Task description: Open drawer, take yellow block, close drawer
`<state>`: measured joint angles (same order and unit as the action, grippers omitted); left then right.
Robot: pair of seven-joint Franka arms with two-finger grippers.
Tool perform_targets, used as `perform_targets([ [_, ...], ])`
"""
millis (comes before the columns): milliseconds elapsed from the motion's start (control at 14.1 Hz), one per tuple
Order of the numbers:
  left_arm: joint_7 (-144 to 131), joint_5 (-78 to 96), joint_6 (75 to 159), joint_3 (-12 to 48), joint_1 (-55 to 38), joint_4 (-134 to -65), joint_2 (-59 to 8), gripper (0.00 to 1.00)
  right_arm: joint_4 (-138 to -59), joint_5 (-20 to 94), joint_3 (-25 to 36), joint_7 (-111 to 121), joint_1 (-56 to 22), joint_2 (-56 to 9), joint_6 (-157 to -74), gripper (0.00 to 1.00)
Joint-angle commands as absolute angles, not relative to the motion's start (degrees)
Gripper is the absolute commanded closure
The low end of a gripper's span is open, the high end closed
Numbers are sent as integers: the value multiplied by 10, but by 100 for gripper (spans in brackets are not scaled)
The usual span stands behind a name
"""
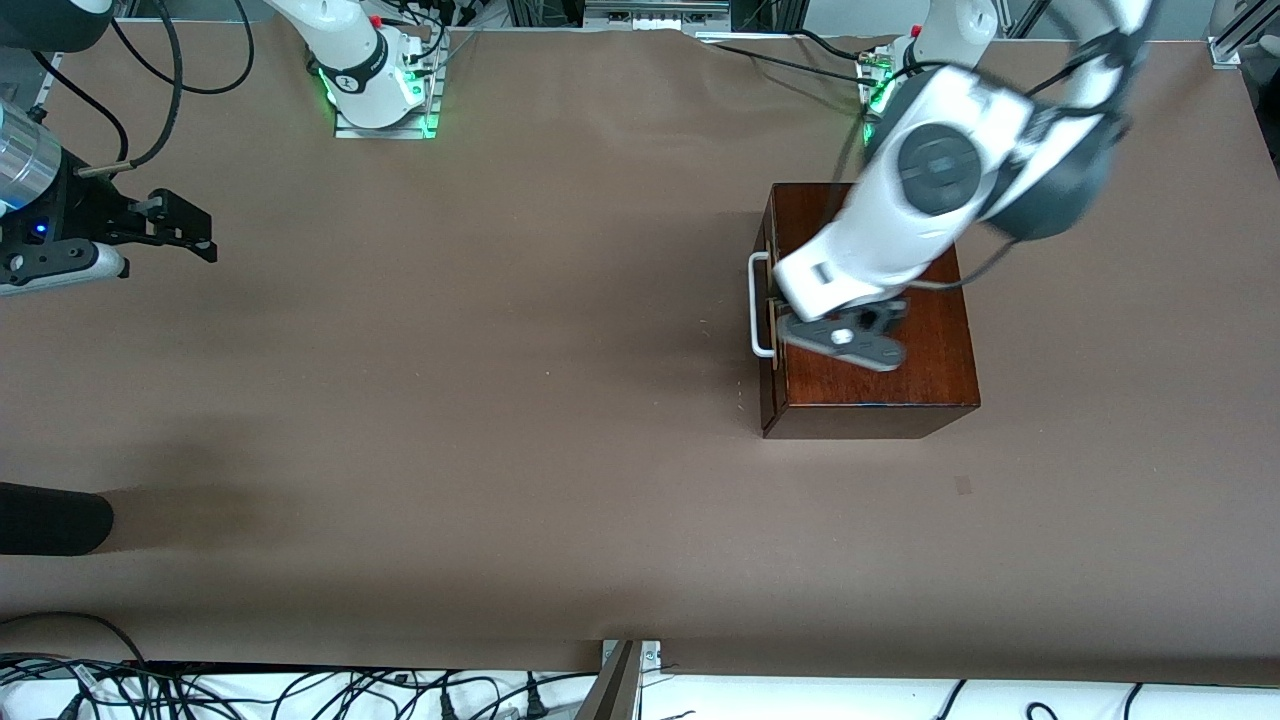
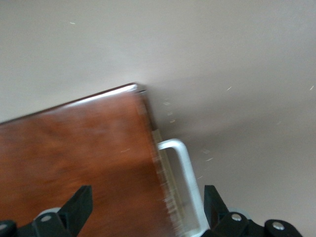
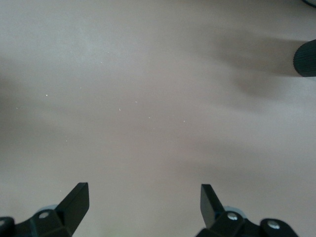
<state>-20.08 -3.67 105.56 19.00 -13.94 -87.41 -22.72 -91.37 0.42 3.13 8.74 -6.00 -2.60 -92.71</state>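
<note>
Item 1: a glossy dark reddish-brown wooden box [image 1: 870, 330] stands on the brown paper-covered table [image 1: 480, 400] toward the left arm's end. Its single drawer [image 1: 768, 310], fitted with a white U-shaped bar handle [image 1: 758, 304], faces the right arm's end of the table. The drawer front sits almost flush with the box; in the left wrist view a thin pale strip of light wood [image 2: 168, 182] shows between the box edge and the handle [image 2: 185, 185]. The small yellow block is not visible in any view.

Item 2: the left gripper [image 1: 850, 335] is over the top of the box, close to the edge above the drawer front. Its 2 dark fingers [image 2: 79, 205] are spread wide and hold nothing. In the left wrist view 1 finger appears over the reddish-brown lid [image 2: 74, 158] and the other past the handle, over the table; the handle lies between them in that view. No contact with the handle can be confirmed.

Item 3: the right gripper [image 1: 185, 232] hangs over bare table at the right arm's end, well apart from the box. Its fingers [image 3: 76, 202] are also wide apart and empty. This arm waits.

Item 4: a dark rounded cylindrical object [image 1: 50, 518] enters at the table edge at the right arm's end, nearer the front camera than the right gripper.
</note>
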Motion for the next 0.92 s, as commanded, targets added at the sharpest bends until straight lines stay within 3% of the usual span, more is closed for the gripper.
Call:
perform_targets([
  [0,-313,-96,1048,185,-198,-823,-280,0,-906,-3,21,80,-50,-26,-919,0],
  [498,-454,-262,1047,188,-258,-917,-322,0,-906,-3,21,80,-50,-26,-919,0],
  [854,-493,-270,1055,187,-267,-923,-339,0,-906,-3,21,80,-50,-26,-919,0],
])
